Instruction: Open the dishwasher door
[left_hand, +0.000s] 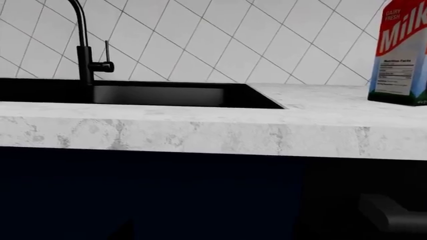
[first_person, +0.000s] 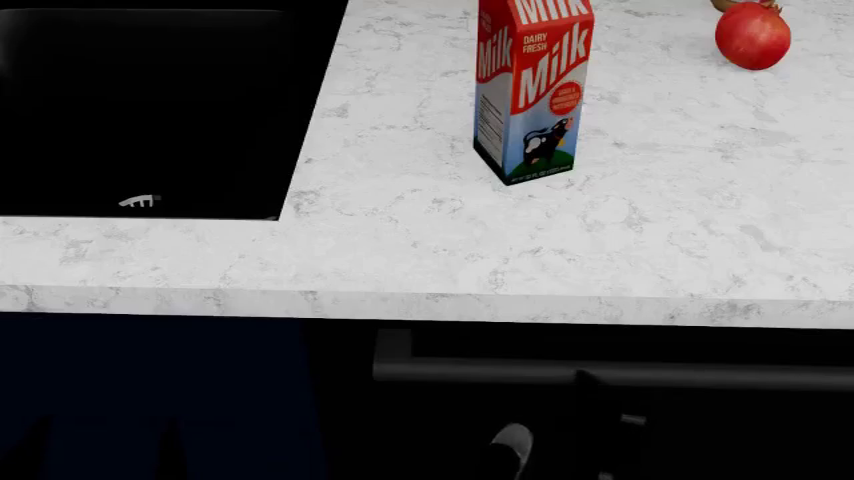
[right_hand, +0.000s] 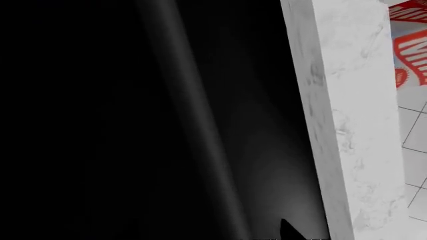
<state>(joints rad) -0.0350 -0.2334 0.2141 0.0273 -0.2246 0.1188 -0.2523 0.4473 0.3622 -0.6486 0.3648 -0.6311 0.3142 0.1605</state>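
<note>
The dishwasher door (first_person: 747, 430) is a black panel under the marble counter. Its long dark bar handle (first_person: 481, 371) runs horizontally just below the counter edge. A dark part of my right gripper (first_person: 601, 420) stands right at the handle; dark on dark, so its jaws do not show. The right wrist view is pressed close to the door (right_hand: 100, 120), with the handle as a grey band (right_hand: 200, 125) and one fingertip (right_hand: 291, 231) at the edge. The left wrist view faces the navy cabinet (left_hand: 133, 195), with the handle's end (left_hand: 390, 216) to one side. The left gripper's fingers are lost in the dark.
A milk carton (first_person: 531, 85) stands on the white marble counter (first_person: 400, 250), with a red fruit (first_person: 753, 36) behind it. A black sink (first_person: 134, 110) with a black faucet (left_hand: 85, 45) lies to the left. A navy cabinet (first_person: 147, 400) sits left of the dishwasher.
</note>
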